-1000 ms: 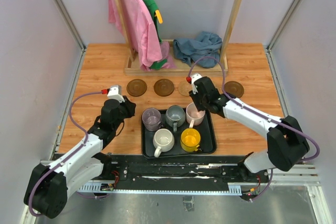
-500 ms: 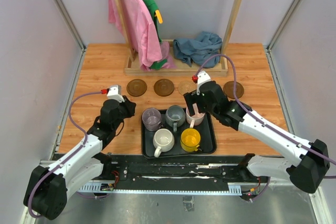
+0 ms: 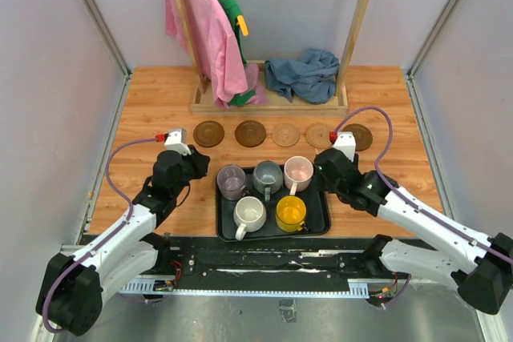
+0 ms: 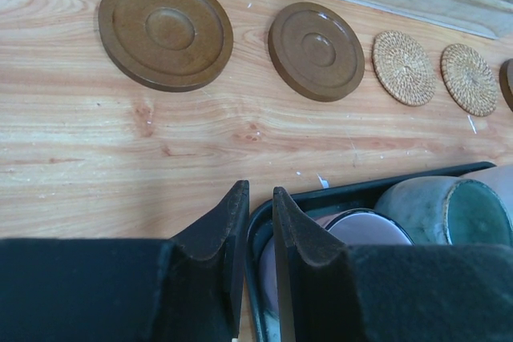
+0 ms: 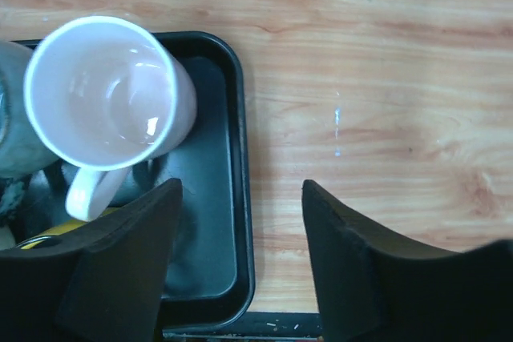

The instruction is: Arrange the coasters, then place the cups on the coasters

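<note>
On the wooden tabletop [image 3: 152, 94], five coasters [image 3: 285, 134] set out in one straight row between the clothes rack [image 3: 272, 104] and the black tray [image 3: 325, 228]: two dark brown at the left, two tan woven ones in the middle, one more dark brown at the far right, each apart from its neighbours. First half of the job apparently finished. Second half not yet begun: all five cups [image 3: 268, 175] inside the tray, purple, grey-blue and pink along the back, cream and yellow in front, none on a coaster. Left gripper [image 4: 260, 198] low by the tray's left rim, beside the purple cup [image 3: 232, 182], fingers drawn almost together with only a slit between them and nothing held. Right gripper [image 5: 240, 190] above the tray's right rim, next to the pink cup [image 5: 108, 90], fingers spread wide and empty. Five lifts and five placings left, by this reckoning. Beyond the row, the clothes rack with a pink garment [image 3: 210, 38] on a hanger and a blue cloth [image 3: 304, 74] heaped on its base. Pale walls [image 3: 48, 78] close on three sides; metal rail [image 3: 481, 262] along the near edge by the arm bases.
</note>
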`<act>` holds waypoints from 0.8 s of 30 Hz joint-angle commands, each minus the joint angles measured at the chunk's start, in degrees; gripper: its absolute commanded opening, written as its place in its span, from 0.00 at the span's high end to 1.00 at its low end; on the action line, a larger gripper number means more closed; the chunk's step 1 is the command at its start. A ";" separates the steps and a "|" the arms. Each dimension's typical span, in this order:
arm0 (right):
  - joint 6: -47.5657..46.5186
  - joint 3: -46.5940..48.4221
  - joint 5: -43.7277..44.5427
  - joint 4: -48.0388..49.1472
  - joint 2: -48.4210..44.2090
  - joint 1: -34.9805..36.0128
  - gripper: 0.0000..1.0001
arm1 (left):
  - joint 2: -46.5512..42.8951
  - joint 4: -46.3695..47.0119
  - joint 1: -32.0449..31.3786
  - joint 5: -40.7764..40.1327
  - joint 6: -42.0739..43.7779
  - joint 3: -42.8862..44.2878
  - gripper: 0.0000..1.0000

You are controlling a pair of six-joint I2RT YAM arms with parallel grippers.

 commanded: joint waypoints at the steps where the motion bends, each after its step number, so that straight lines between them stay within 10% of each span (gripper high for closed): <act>1: 8.24 -4.36 4.78 -3.70 -1.93 0.83 0.40 | -0.78 0.34 -0.31 1.13 -0.56 1.17 0.77; 24: 2.54 -13.22 -15.53 10.83 8.78 -6.99 0.63 | 0.42 1.05 -0.24 1.28 -1.14 0.38 0.78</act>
